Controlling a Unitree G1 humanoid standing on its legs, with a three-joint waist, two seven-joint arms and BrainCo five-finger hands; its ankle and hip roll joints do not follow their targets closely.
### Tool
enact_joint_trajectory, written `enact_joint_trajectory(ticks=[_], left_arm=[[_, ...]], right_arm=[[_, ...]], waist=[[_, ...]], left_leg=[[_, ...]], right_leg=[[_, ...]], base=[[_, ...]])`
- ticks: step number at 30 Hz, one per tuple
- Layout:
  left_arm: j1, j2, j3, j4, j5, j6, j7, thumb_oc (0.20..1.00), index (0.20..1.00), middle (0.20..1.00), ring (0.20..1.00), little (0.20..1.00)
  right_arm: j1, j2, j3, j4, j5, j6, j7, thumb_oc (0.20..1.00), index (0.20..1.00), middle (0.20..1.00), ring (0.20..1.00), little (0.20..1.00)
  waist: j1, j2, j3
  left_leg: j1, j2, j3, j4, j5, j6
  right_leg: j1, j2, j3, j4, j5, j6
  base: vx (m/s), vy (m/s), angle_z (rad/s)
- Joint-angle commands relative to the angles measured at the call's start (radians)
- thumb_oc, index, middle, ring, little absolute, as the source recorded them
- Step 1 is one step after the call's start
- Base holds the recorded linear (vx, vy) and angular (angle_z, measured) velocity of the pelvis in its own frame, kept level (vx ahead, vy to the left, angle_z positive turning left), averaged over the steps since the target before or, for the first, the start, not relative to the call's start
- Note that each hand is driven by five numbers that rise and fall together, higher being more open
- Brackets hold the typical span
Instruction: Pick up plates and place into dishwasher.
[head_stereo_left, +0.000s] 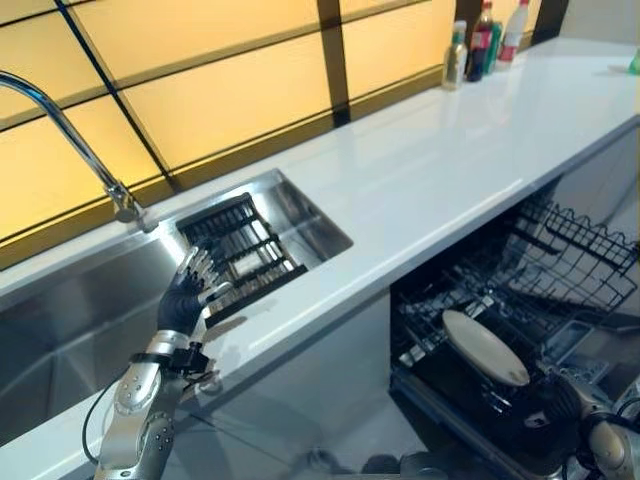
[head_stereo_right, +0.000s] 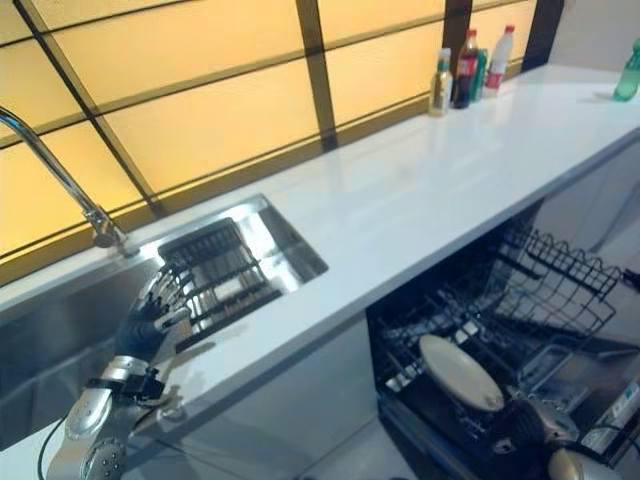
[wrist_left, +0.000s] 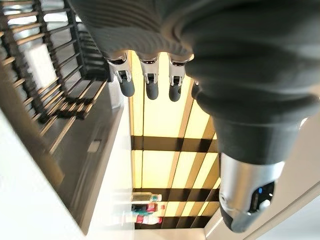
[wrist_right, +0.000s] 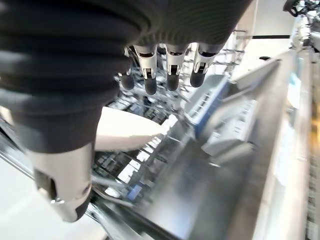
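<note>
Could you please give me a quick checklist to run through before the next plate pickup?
1. Left hand free: ok, fingers straight, holding nothing, over the sink.
2. Right hand free: ok, fingers relaxed above the rack.
3. Plate seated in the lower rack: ok, leaning among the tines.
4. Another plate to fetch: cannot tell; the sink rack looks bare.
5. Dishwasher open, rack pulled out: ok.
6. Counter path: ok, bottles stand far back.
</note>
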Motion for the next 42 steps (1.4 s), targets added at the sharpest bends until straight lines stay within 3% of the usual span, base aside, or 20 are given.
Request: enact_joint_trajectory(ticks=[1,7,17,24,32,37,42], left_arm=[[-0.001,0.021,0.055,0.027,0.04,-0.048,-0.007,1.0,1.0,1.0,1.0,1.0],[0.03,0.038,0.071,0.058,0.129,-0.097,-0.016,1.0,1.0,1.0,1.0,1.0],[0.019,0.044,0.033,0.07,0.21,-0.112,-0.014,1.0,1.0,1.0,1.0,1.0],[0.01,0.063,0.002,0.068,0.27,-0.089,0.013,1.0,1.0,1.0,1.0,1.0],[-0.016,0.066,-0.033,0.12,0.305,-0.036,0.099,1.0,1.0,1.0,1.0,1.0],[-0.01,0.055,-0.036,0.149,0.283,-0.038,0.094,1.0,1.0,1.0,1.0,1.0],[-0.016,0.045,-0.044,0.16,0.265,-0.042,0.105,1.0,1.0,1.0,1.0,1.0]], right_arm=[[-0.049,0.006,-0.088,-0.084,0.183,-0.025,-0.046,1.0,1.0,1.0,1.0,1.0],[-0.041,0.051,-0.142,-0.187,0.331,-0.099,-0.121,1.0,1.0,1.0,1.0,1.0],[-0.072,0.057,-0.118,-0.266,0.38,-0.14,-0.146,1.0,1.0,1.0,1.0,1.0],[-0.078,0.031,-0.09,-0.277,0.417,-0.111,-0.151,1.0,1.0,1.0,1.0,1.0],[-0.082,-0.016,-0.084,-0.288,0.451,-0.132,-0.199,1.0,1.0,1.0,1.0,1.0],[-0.055,-0.015,-0.093,-0.294,0.446,-0.15,-0.213,1.0,1.0,1.0,1.0,1.0],[-0.038,-0.023,-0.09,-0.294,0.447,-0.155,-0.213,1.0,1.0,1.0,1.0,1.0]], waist=[[0.006,-0.055,-0.056],[0.004,-0.044,-0.089],[-0.001,-0.032,-0.094],[-0.008,-0.019,-0.074],[-0.025,0.005,-0.06],[-0.032,0.003,-0.063],[-0.029,-0.02,-0.067]], left_leg=[[-0.029,-0.029,0.012,0.051,-0.047,0.021],[0.0,-0.034,0.014,0.011,-0.052,0.024],[0.017,-0.035,0.021,-0.015,-0.051,0.029],[0.008,-0.032,0.022,-0.003,-0.051,0.03],[-0.003,-0.018,0.021,0.031,-0.042,0.021],[-0.014,-0.004,0.028,0.089,-0.053,0.007],[-0.065,0.013,0.038,0.273,-0.084,-0.012]], right_leg=[[0.127,0.0,0.014,-0.225,0.055,0.045],[0.136,0.009,0.014,-0.244,0.054,0.051],[0.135,0.009,0.012,-0.244,0.046,0.055],[0.123,0.007,0.013,-0.223,0.032,0.054],[0.118,0.014,0.025,-0.184,0.007,0.041],[0.124,0.02,0.018,-0.16,-0.015,0.023],[0.122,0.013,-0.002,-0.136,-0.027,-0.01]], base=[[0.0,0.0,0.0],[0.02,0.039,-0.02],[0.02,0.001,0.0],[0.04,-0.053,-0.01],[0.07,-0.084,-0.02],[0.08,-0.142,-0.03],[0.04,-0.134,-0.04]])
